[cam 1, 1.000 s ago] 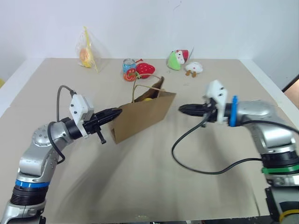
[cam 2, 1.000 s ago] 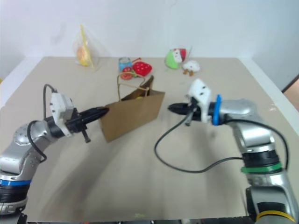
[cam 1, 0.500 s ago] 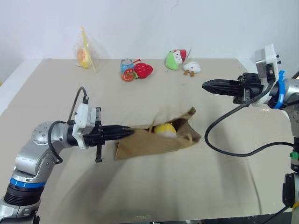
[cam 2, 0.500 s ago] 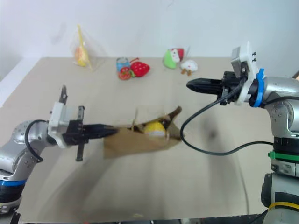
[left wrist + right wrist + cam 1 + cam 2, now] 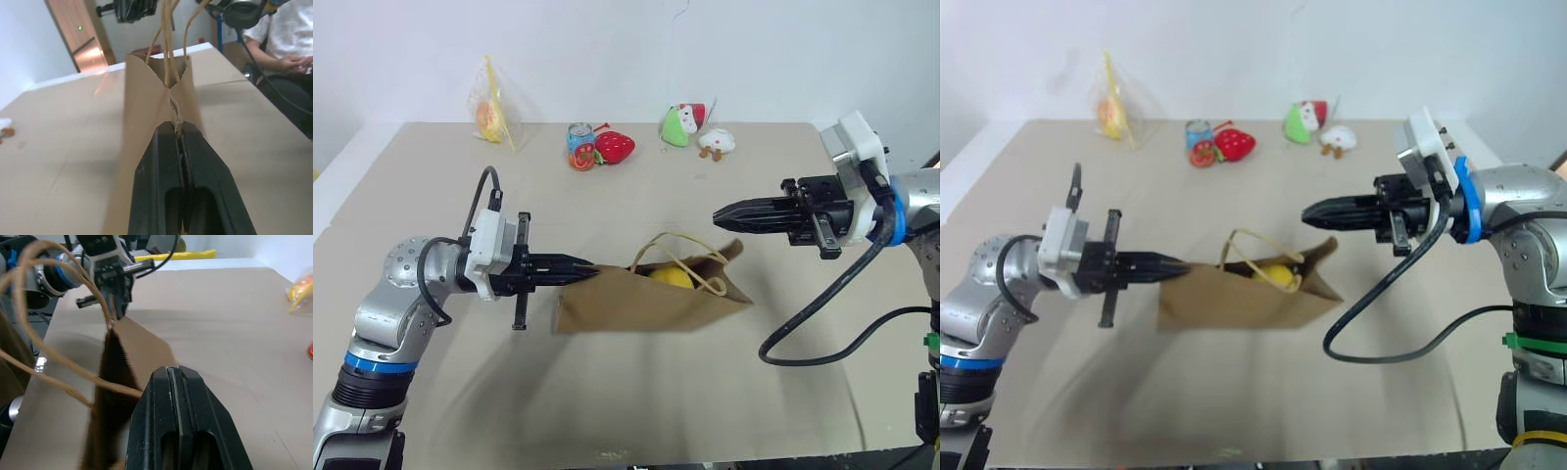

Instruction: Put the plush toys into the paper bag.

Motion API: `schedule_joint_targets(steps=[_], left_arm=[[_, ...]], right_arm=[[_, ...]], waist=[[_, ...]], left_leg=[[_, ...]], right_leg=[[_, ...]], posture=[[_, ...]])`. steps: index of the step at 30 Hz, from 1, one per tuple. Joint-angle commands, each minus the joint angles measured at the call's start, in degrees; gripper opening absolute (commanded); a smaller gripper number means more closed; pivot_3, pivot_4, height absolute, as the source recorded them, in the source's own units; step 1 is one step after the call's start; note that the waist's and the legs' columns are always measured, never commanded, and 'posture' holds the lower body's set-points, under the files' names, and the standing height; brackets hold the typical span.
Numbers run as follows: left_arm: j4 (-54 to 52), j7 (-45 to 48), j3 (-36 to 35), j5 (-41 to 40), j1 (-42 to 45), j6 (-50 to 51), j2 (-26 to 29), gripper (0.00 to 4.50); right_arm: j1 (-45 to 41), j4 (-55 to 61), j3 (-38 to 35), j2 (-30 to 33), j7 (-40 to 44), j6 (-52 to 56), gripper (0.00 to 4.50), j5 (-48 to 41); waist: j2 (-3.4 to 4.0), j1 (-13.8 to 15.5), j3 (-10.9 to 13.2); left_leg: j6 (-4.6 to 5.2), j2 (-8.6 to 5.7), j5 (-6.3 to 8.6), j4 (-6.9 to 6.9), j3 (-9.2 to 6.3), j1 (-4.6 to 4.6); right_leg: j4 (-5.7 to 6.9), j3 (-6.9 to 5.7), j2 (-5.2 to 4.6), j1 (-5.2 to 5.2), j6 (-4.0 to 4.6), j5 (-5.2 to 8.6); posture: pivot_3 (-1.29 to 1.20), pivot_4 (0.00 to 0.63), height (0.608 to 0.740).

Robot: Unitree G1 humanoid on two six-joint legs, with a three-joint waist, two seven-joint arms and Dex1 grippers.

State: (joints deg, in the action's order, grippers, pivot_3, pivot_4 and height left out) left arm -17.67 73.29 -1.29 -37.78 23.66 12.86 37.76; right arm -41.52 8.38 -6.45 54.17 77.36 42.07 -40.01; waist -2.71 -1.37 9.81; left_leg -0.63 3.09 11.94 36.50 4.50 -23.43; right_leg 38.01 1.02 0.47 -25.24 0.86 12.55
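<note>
Kraft paper bag (image 5: 651, 299) pinched at top rim by left gripper (image 5: 587, 275), held mouth up; yellow plush (image 5: 671, 277) inside mouth. Right gripper (image 5: 720, 213) closed, empty, above bag mouth. Next: stand bag on desk.

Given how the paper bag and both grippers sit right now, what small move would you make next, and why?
Probably lower the paper bag gently and stand it upright. The left gripper is shut on its top rim, so it hangs mouth up with the yellow plush inside. The right gripper is shut, empty, beside the handles.
</note>
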Motion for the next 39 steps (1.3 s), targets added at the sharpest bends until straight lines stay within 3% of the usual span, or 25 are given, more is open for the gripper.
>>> schedule_joint_targets(steps=[1,13,28,39], left_arm=[[-5.5,-1.0,-0.7,-3.2,0.1,1.1,-0.3,0.04],[1.1,-3.8,0.2,2.9,-3.6,-3.3,-3.5,0.04],[-4.6,-5.8,-0.9,3.3,-6.2,-6.4,-3.2,0.04],[1.5,-4.4,-0.8,6.4,-8.4,-7.3,-1.8,0.04]], right_arm=[[-1.6,-0.7,-1.0,1.4,0.6,-1.3,0.00,0.3],[-2.1,0.2,-0.8,0.6,-0.3,-0.5,0.00,-0.8],[-2.6,-1.7,0.2,0.0,0.1,-2.5,0.00,0.8],[-3.4,-1.7,1.0,-0.5,0.1,-1.1,0.00,-0.2]], waist=[[0.00,0.1,0.0],[0.00,0.1,0.0],[0.00,0.1,0.0],[0.00,0.1,0.0]], left_leg=[[0.00,0.01,0.00,-0.01,-0.03,-0.01],[-0.01,-0.03,-0.01,0.04,-0.04,0.08],[-0.01,0.06,-0.01,0.05,-0.01,0.06],[-0.01,0.10,0.00,0.04,-0.02,0.07]], right_leg=[[0.00,-0.02,0.00,0.01,0.01,0.01],[0.04,-0.04,0.11,0.06,0.03,-0.02],[0.03,-0.01,0.06,0.05,0.00,-0.04],[0.03,-0.02,0.10,0.04,0.02,-0.03]], posture=[[0.00,0.150,0.740],[0.00,0.150,0.740],[0.00,0.150,0.740],[0.00,0.150,0.740]])
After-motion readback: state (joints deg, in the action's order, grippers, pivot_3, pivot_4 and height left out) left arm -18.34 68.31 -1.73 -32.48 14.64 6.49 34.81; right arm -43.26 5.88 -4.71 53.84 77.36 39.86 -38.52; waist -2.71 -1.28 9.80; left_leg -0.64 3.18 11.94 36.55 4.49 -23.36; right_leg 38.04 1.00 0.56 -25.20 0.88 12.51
